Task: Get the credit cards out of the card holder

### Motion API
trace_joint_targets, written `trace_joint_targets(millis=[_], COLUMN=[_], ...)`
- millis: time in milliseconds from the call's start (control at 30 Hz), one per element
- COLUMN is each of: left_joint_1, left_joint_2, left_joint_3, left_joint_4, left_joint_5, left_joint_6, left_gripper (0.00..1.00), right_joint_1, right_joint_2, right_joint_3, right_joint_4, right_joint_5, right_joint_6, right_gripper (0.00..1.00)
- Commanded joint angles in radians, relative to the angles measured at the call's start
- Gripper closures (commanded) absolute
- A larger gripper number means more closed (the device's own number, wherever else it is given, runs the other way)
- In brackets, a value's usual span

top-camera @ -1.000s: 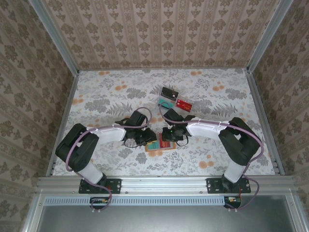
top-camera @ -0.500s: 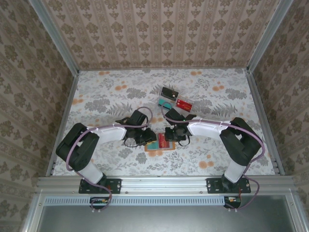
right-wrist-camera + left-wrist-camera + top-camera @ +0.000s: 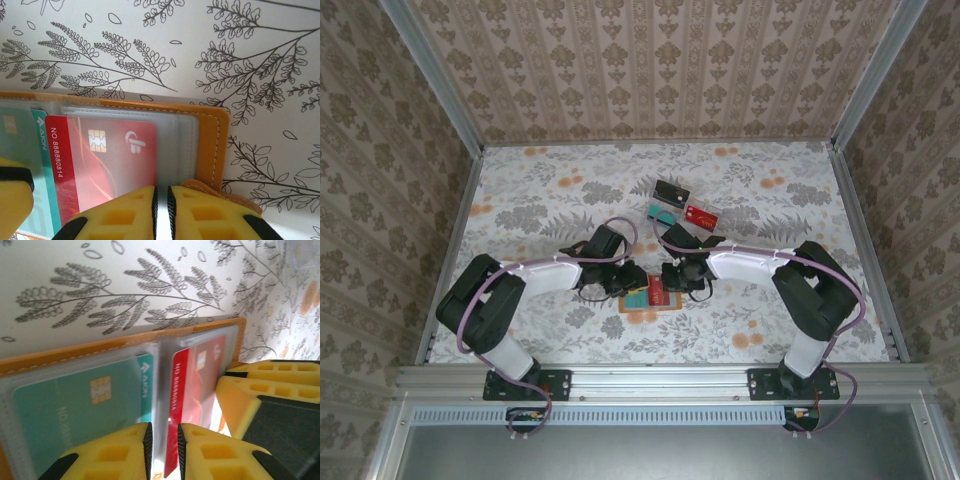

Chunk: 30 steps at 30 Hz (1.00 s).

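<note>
Toward six o'clock from centre of table (image 3: 520, 200), card holder (image 3: 650, 299) open flat — left gripper (image 3: 163, 434) part open just above its middle pocket seam, right gripper (image 3: 161, 194) pinched on its edge beside the red card (image 3: 112, 160).

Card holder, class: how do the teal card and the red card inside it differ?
The teal card sits in the left pocket; the red card in the right. The teal card's edge reads AION; the red card's carries a number. Both have gold chips under clear plastic in the orange card holder.
</note>
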Motion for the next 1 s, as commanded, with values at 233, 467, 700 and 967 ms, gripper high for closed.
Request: trace_joint_targets(millis=[233, 467, 700, 967], left_joint_1=[-0.002, 0.006, 0.003, 0.004], left_joint_2=[0.060, 0.058, 0.080, 0.081], left_joint_3=[-0.017, -0.023, -0.030, -0.030], left_joint_4=[0.088, 0.064, 0.161, 0.212], left_joint_5=[0.059, 0.043, 0.131, 0.194], left_joint_6=[-0.040, -0.037, -0.061, -0.064], left_gripper=[0.77, 0.76, 0.76, 0.76], right_joint_1=[-0.003, -0.004, -0.003, -0.005], right_joint_2=[0.047, 0.044, 0.048, 0.049], right_joint_3=[-0.010, -0.016, -0.016, -0.011], right_joint_4=[-0.043, -0.040, -0.036, -0.041], right_joint_5=[-0.011, -0.012, -0.023, -0.025], right_joint_6=[-0.008, -0.002, -0.001, -0.001], right_gripper=[0.81, 0.81, 0.81, 0.81])
